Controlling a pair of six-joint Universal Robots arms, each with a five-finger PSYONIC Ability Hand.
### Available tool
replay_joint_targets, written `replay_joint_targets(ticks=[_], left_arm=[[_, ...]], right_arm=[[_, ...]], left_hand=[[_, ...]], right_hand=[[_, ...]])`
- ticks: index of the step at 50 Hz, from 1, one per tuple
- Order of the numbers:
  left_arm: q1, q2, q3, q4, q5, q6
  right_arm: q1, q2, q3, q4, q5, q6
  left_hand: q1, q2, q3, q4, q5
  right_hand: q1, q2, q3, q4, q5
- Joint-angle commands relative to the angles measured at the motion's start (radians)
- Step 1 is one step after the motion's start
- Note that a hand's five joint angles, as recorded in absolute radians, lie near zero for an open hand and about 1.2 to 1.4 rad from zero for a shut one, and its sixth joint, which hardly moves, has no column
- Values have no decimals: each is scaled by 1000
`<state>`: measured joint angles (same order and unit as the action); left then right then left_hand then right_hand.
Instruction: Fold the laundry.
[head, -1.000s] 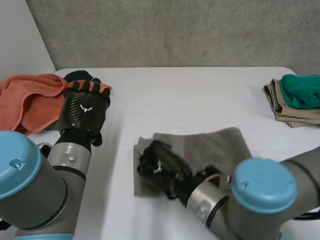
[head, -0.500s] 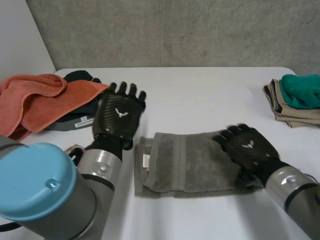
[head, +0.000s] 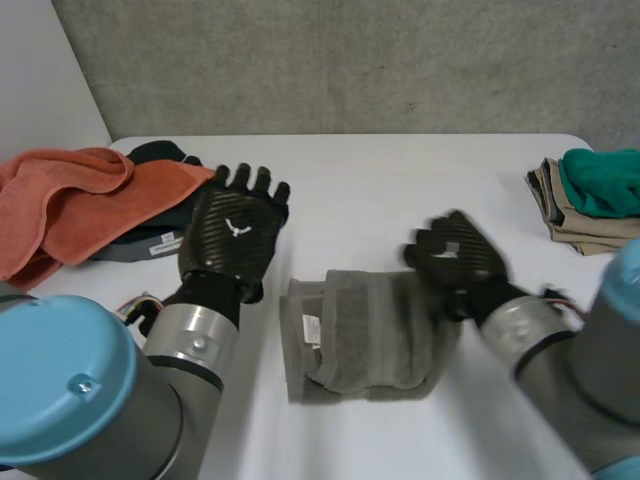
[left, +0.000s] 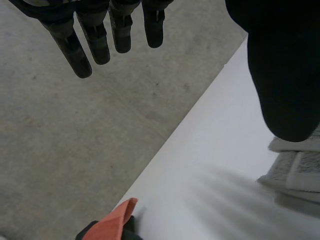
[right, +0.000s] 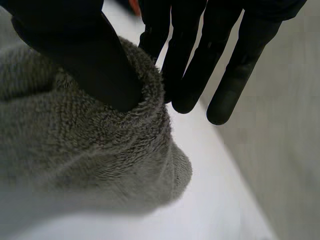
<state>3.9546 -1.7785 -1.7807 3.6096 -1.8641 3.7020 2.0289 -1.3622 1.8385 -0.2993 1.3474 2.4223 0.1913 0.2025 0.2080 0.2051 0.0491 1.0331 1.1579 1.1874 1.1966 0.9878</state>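
The grey terry towel (head: 360, 335) at the white table's (head: 400, 190) near middle is narrower than half a second ago. The right hand (head: 460, 262) pinches its right edge between thumb and straight fingers, doubled leftward. The left hand (head: 232, 232) hovers beside its left edge, fingers straight, empty. An orange towel (head: 70, 195) lies at the far left corner — folded beige and green cloths (head: 590, 200) at the right edge.
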Motion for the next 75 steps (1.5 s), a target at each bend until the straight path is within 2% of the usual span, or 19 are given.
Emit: replay_joint_targets(ticks=[1, 2, 3, 4, 6, 7, 10, 15, 20, 24, 29, 33, 38, 48, 57, 63, 69, 73, 75], left_arm=[[78, 44, -31, 0, 0, -7], [80, 44, -32, 0, 0, -11], [81, 44, -32, 0, 0, -17], [81, 44, -31, -2, 0, -34], [81, 45, -29, -5, 0, -57], [81, 45, -26, -6, 0, -72], [77, 45, -16, -11, 6, -134], [58, 42, 32, -11, 60, -233], [-1, 2, 98, -28, 137, -332], [-55, -96, 177, -69, 192, -395], [-72, -237, 293, -150, 191, -415], [-77, -352, 375, -238, 136, -415], [-77, -429, 417, -328, -31, -409], [-126, -412, 311, -356, -121, -409], [-143, -326, 238, -353, -159, -367], [-143, -331, 247, -353, -161, -336], [-130, -266, 285, -353, -145, -335], [-98, -187, 300, -345, -93, -338], [-66, -148, 310, -338, -11, -339]], right_arm=[[283, 155, -68, -78, 9, 1], [295, 178, -83, -74, 12, 1], [306, 205, -96, -67, 19, 4], [319, 227, -105, -54, 41, 14], [326, 225, -108, -44, 70, 46], [329, 221, -108, -43, 87, 110], [301, 184, -107, -40, 88, 239], [101, -9, -96, -28, 56, 583], [-27, -74, -85, 31, 52, 747], [-85, -74, -97, 140, 49, 747], [-93, -9, -116, 206, 35, 744], [-87, 98, -165, 218, 19, 742], [-85, 178, -208, 253, -5, 736], [4, 288, -281, 281, -13, 686], [37, 368, -306, 292, 7, 489], [30, 351, -315, 293, 10, 448], [27, 230, -271, 284, 16, 442], [37, 85, -180, 247, 35, 422], [43, 25, -104, 195, 38, 397]], left_hand=[[-17, -28, -33, -31, -49], [-17, -28, -33, -31, -49], [-17, -28, -33, -31, -49], [-17, -28, -33, -31, -49], [-17, -28, -33, -31, -49], [-16, -27, -33, -30, -48], [-10, -21, -27, -24, -42], [8, -4, -9, -6, -25], [8, -4, -9, -6, -25], [8, -4, -9, -6, -25], [16, 5, 0, 2, -16], [46, 34, 29, 32, 13], [34, 23, 17, 20, 2], [28, 17, 11, 14, -4], [34, 23, 17, 20, 2], [34, 23, 17, 20, 2], [31, 20, 14, 17, -1], [25, 14, 8, 11, -7], [28, 17, 11, 14, -4]], right_hand=[[363, 238, 209, 200, 234], [363, 238, 209, 200, 234], [236, 112, 82, 73, 107], [-306, -430, -460, -469, -435], [-764, -889, -918, -928, -893], [-833, -958, -987, -996, -962], [-839, -964, -994, -1003, -969], [-851, -976, -1005, -1015, -981], [-859, -983, -1013, -1022, -988], [-859, -983, -1013, -1022, -988], [-859, -983, -1013, -1022, -988], [-859, -983, -1013, -1022, -988], [-859, -983, -1013, -1022, -988], [-859, -983, -1013, -1022, -988], [-859, -983, -1013, -1022, -988], [-859, -983, -1013, -1022, -988], [-859, -983, -1013, -1022, -988], [-859, -983, -1013, -1022, -988], [-859, -983, -1013, -1022, -988]])
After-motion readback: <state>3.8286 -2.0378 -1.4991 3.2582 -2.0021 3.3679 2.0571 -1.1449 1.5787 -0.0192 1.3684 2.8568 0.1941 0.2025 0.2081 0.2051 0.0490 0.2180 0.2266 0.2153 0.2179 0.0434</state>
